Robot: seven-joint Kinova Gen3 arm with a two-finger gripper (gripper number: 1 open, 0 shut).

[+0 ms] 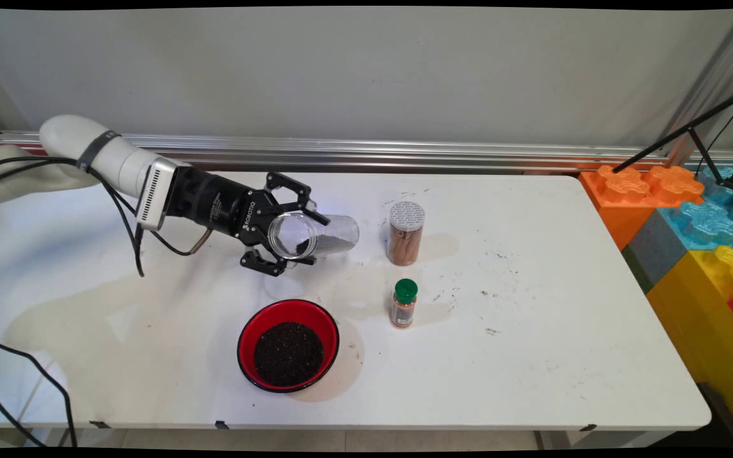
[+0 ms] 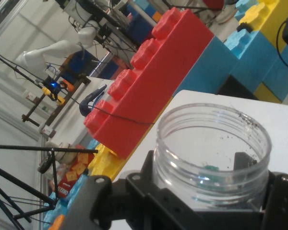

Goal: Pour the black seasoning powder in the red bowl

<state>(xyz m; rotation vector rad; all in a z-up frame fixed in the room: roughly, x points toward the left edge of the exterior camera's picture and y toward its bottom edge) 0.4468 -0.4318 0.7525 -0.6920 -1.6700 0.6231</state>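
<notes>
While the gripper (image 1: 280, 236) clamps the clear plastic jar (image 1: 315, 236) on its side above the white table (image 1: 532, 318) — dark grains pooled along its smooth wall — any further tilt could, I judge, spill them wide of the glossy red bowl (image 1: 288, 345) of coarse black granules — beside two spice jars.

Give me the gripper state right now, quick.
Gripper: shut on the clear plastic jar, held on its side above the table, a little dark powder left inside.
</notes>
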